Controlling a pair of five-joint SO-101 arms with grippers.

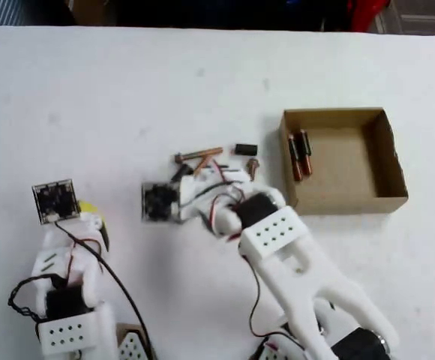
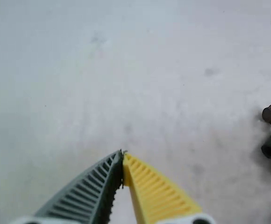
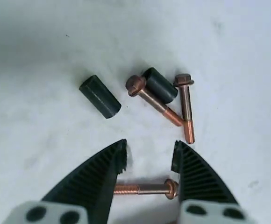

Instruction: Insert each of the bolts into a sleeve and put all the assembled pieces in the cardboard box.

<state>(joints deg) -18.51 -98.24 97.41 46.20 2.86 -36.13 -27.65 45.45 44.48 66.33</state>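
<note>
**Bolt pickup in hand: right claw [image 3: 149, 145] parted over the loose parts, left claw [image 2: 123, 157] closed tip to tip on nothing.**
A bolt [image 3: 145, 189] lies flat on the tabletop [image 1: 127, 97] between the parted fingers, its long axis running finger to finger, head at one, thread end at the other. Closing now would likely pinch it end-on, so the wrist should turn first to grip across the shank. A free sleeve [image 3: 100, 96] lies flat nearby, and the box [image 1: 343, 199] holds two assembled pieces [image 1: 300, 155].
</note>
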